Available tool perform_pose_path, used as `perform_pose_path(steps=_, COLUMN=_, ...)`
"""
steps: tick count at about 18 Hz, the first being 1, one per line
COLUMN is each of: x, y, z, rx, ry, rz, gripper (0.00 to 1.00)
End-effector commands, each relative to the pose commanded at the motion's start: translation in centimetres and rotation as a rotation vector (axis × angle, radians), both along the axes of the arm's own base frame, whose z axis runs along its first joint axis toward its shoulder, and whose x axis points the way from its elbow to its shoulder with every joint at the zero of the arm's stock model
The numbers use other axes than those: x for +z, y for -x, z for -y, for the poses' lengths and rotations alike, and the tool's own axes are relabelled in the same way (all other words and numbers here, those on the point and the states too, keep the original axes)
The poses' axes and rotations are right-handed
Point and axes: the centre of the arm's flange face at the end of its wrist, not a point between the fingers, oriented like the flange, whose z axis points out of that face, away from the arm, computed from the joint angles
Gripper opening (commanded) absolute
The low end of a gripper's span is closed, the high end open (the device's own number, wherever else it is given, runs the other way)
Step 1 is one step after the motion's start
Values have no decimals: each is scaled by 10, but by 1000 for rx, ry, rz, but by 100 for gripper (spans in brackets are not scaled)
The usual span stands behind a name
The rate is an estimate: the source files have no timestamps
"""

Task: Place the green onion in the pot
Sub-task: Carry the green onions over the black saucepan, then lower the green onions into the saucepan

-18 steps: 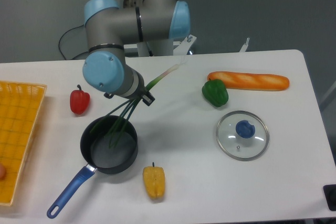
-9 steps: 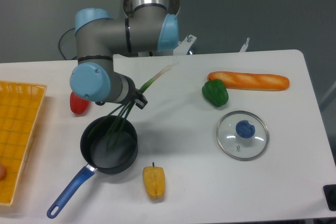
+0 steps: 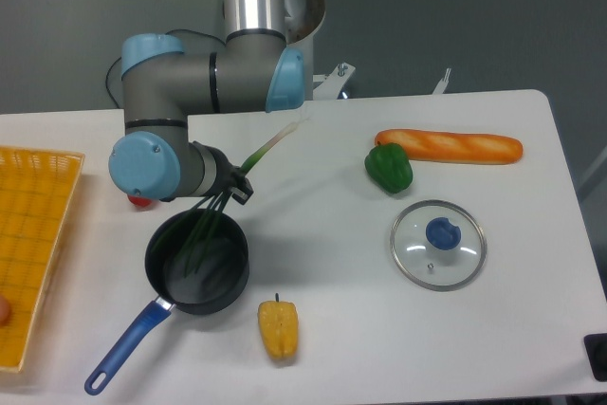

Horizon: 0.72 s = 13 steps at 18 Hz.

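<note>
Gripper (image 3: 234,187) clamps one green onion (image 3: 268,144) over the far rim of one pot (image 3: 197,274), left of centre, leaves dangling inside; bare table (image 3: 332,263) lies rightward.

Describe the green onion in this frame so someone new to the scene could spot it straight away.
Start at the dark pot with the long blue handle, front left on the white table. The green onion rises at a slant from it toward the robot's base, held mid-stalk at the gripper, dark leaves dangling into the pot. It is long and thin with a pale end, unlike the chunky green bell pepper.
</note>
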Motion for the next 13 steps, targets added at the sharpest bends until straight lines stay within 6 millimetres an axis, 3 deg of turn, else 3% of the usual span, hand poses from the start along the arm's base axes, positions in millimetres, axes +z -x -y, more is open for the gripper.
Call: perform_pose_path(steps=13, x=-14, y=-7, z=-17, rx=13, ry=12, rz=-17, gripper=15)
